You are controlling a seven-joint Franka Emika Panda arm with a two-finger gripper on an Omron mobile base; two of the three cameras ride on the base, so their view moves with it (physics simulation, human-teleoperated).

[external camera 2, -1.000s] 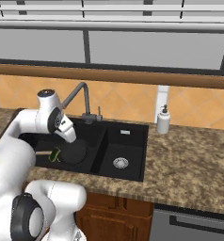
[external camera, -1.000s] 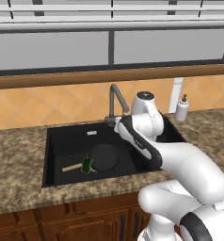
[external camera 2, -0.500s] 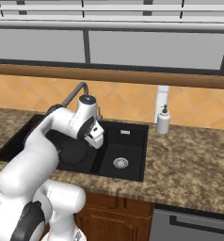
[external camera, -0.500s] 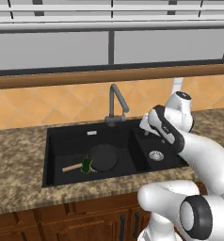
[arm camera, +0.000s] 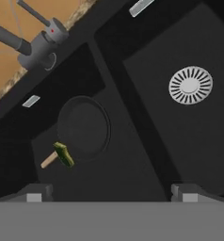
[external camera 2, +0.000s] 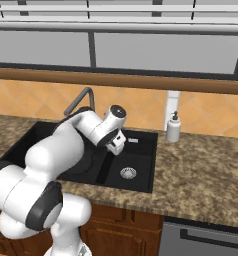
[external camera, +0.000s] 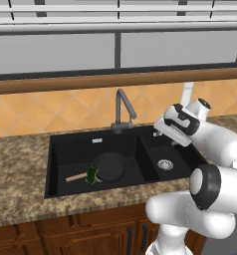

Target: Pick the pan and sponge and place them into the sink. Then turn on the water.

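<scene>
With the pan (external camera: 109, 166) and sponge (external camera: 92, 175) already lying in the large basin of the black sink (external camera: 73, 145), the arm's fingers (external camera: 163, 133) hang spread wide and empty above the smaller basin, near its silver drain (external camera: 165, 164). The dark gooseneck faucet (external camera: 121, 110) stands at the back rim near the divider, to the fingers' left in the left base view and toward the wall; seen from the hand, its base (arm camera: 42, 47) sits in the upper left corner, well apart from the fingertips (arm camera: 188, 192) at the bottom. The spout's long axis leans out over the sink. No stream runs from it, so turning on the water looks like the step remaining, and it calls for a reach back and left to the faucet. The sponge rests on the pan's wooden handle (arm camera: 49, 160). Speckled brown stone surface (external camera 2: 206, 180) rings the sink, with a white soap bottle (external camera 2: 173, 127) at right, orange tiled backsplash and a window above.
</scene>
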